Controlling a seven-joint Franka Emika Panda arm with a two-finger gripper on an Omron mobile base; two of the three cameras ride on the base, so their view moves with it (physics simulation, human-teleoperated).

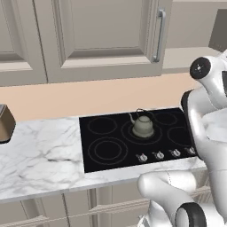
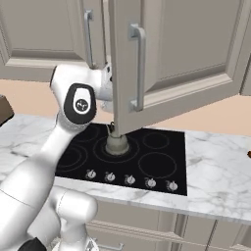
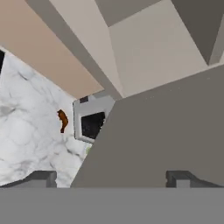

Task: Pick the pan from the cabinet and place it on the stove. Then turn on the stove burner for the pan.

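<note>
The cabinet (image 2: 186,59) hangs above the counter, and in the right base view one of its panelled doors stands swung out toward the robot, its curved bar handle (image 2: 138,68) facing the camera. In the left base view the doors (image 1: 102,35) fill the upper part of the picture, with a bar handle (image 1: 159,35) at their right edge.

The stove (image 1: 115,148) lies flat in the white marble counter (image 1: 40,155), its grey rings plain on the black glass and a row of silver knobs (image 1: 158,154) along its near edge. A grey-green kettle (image 1: 142,126) sits on the middle ring toward the far side. The pan cannot be made out in any view.

The arm (image 2: 73,112) reaches up beside the open door. In the hand view the gripper (image 3: 116,178) has its two dark fingertips (image 3: 41,178) set wide apart with nothing between them, close against a broad grey panel. Past it lie marble counter, a small brown object (image 3: 62,120) and a grey appliance with a dark window (image 3: 89,120). At the left edge of the left base view a brown toaster-like box (image 1: 5,123) stands on the counter.
</note>
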